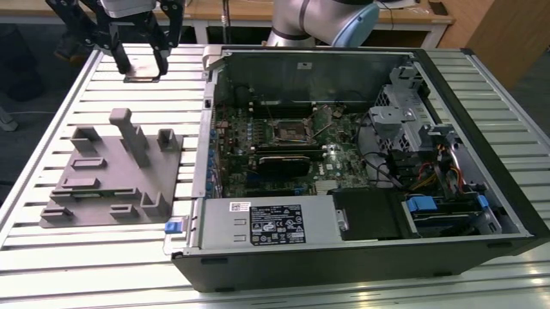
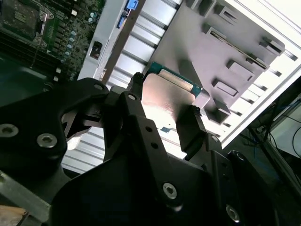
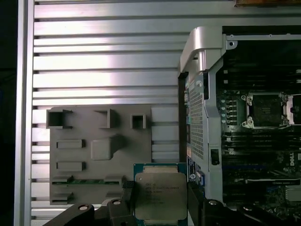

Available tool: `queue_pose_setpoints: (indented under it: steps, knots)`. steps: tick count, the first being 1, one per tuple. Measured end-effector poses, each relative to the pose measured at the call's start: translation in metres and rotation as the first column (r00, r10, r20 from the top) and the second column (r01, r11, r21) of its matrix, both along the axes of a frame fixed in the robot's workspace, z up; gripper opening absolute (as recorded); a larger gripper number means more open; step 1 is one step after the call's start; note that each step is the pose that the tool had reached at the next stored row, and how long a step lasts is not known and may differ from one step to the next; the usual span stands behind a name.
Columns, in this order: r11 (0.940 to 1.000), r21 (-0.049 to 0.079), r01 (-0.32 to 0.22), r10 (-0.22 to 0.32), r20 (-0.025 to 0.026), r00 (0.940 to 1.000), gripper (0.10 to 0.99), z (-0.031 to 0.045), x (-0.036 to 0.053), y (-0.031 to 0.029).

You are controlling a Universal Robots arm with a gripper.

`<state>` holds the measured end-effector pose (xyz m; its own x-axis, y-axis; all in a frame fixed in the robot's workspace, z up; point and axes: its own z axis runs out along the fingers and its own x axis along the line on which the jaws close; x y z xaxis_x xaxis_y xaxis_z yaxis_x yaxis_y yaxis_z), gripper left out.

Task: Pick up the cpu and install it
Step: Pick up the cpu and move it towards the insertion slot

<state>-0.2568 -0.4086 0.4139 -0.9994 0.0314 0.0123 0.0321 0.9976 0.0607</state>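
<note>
Jaws on your arm are clamped on the cpu (image 3: 160, 195), one finger against each of two opposite edges, with its silvery top facing the first wrist view. You can see it hanging above the slatted surface (image 1: 172, 96), not touching the grey fixture (image 1: 112, 174) that lies near the jaws. The open computer case (image 1: 344, 267) sits beside the jaws toward the exterior view's right. Its dark socket (image 1: 290, 131) is well apart from the cpu.
</note>
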Motion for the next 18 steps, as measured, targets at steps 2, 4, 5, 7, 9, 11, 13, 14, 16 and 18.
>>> queue_pose_setpoints:
  steps: [2,4,5,7,9,11,13,14,16,18]
  knots:
    - [1.0,0.0,0.0,0.0,0.0,1.0,0.537,0.0,0.0034,0.0]
    - [1.0,0.0,0.0,0.0,-0.0001,1.0,0.537,0.0,0.0067,0.0001]
    - [1.0,0.0,0.0,0.0,-0.0001,1.0,0.537,0.0,0.0084,0.0001]
    - [1.0,0.0,0.0,0.0,-0.0001,1.0,0.537,0.0,0.0122,0.0001]
    - [1.0,0.0,0.0,0.0,0.0,1.0,0.537,0.0,0.0162,0.0002]
    - [1.0,0.0,0.0,0.0,0.0,1.0,0.537,0.0,0.0201,0.0002]
    - [1.0,0.0,0.0,0.0,0.0,1.0,0.537,0.0,0.0238,0.0002]
    - [1.0,0.0,0.0,0.0,0.0,1.0,0.537,0.0,0.0261,0.0003]
    - [1.0,0.0,0.0,0.0,-0.0001,1.0,0.537,0.0,0.0309,0.0003]
    - [1.0,0.0,0.0,0.0,-0.0001,1.0,0.537,0.0,0.0354,0.0004]
